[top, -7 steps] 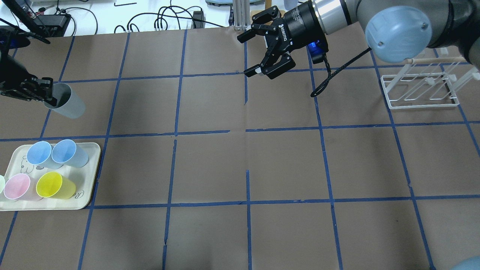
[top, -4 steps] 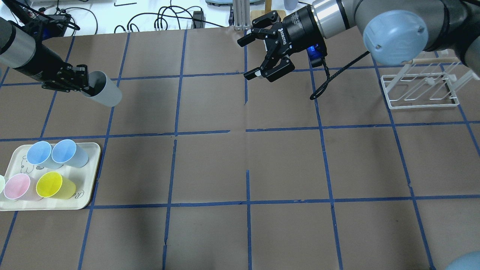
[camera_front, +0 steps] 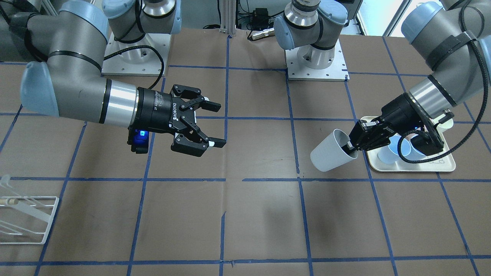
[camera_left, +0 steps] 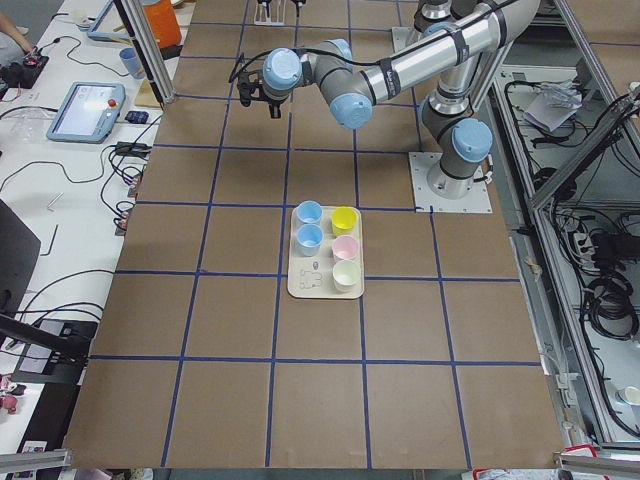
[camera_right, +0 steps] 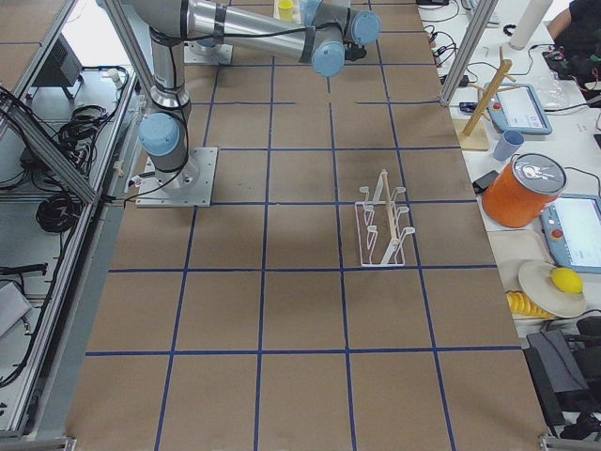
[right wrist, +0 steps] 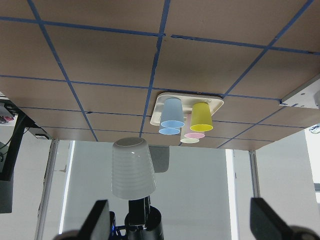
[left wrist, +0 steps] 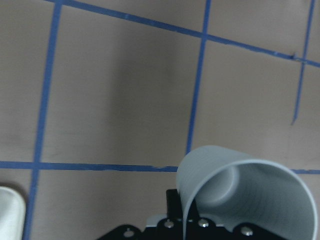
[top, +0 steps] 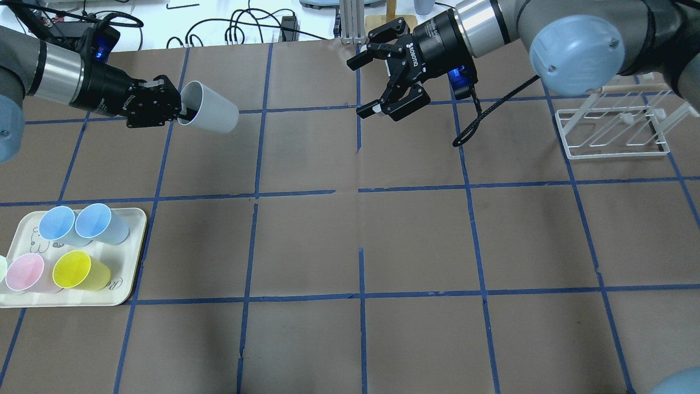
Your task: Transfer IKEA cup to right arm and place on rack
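Observation:
The IKEA cup (top: 212, 115) is a pale grey tumbler held in the air on its side, base toward the table's middle. My left gripper (top: 179, 113) is shut on its rim, one finger inside the mouth. The cup also shows in the front view (camera_front: 330, 151), the left wrist view (left wrist: 250, 192) and the right wrist view (right wrist: 132, 170). My right gripper (top: 362, 85) is open and empty, hovering at the far middle and facing the cup about two grid squares away; it also shows in the front view (camera_front: 217, 125). The white wire rack (top: 612, 130) stands at the far right.
A cream tray (top: 138, 257) at the near left holds two blue cups (top: 57, 224), a pink cup (top: 24, 272) and a yellow cup (top: 74, 270). Cables and equipment lie past the table's far edge. The rack also shows in the right side view (camera_right: 383, 230).
My left gripper has carried the grey cup to the right and farther back, toward the right gripper. The right gripper has stayed open and hardly moved.

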### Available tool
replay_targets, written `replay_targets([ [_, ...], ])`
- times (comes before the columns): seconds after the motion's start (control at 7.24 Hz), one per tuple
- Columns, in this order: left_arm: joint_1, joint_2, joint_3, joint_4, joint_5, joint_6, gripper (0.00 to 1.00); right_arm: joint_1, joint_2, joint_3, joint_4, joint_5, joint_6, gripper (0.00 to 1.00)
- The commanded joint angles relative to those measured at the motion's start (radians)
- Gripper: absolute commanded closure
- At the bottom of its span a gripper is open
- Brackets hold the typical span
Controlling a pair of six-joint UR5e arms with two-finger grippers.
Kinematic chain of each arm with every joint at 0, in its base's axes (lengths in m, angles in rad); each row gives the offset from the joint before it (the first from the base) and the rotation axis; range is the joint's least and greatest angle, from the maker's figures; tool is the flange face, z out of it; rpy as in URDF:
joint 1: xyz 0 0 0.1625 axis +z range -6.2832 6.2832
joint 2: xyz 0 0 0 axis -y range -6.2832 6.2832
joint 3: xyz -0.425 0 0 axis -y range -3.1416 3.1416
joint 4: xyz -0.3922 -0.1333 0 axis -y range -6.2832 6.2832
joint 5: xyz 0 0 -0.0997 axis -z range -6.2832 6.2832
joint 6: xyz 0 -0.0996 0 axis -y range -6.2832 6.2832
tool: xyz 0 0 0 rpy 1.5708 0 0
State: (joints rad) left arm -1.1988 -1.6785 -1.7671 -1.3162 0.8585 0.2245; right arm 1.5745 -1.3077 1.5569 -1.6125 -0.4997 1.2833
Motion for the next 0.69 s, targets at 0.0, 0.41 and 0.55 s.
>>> replay_targets([
  [0.0, -0.002, 0.008, -0.006, 0.0, -0.111, -0.023, 1.0, 0.001, -0.001, 0.0, 0.003, 0.004, 0.023, 0.0],
  [0.41, -0.004, 0.019, -0.072, 0.014, -0.332, -0.033, 1.0, 0.009, -0.005, 0.006, -0.009, 0.055, 0.024, 0.0],
  [0.55, -0.004, 0.035, -0.101, 0.023, -0.41, -0.03, 1.0, 0.013, -0.005, 0.006, -0.009, 0.058, 0.022, 0.0],
])
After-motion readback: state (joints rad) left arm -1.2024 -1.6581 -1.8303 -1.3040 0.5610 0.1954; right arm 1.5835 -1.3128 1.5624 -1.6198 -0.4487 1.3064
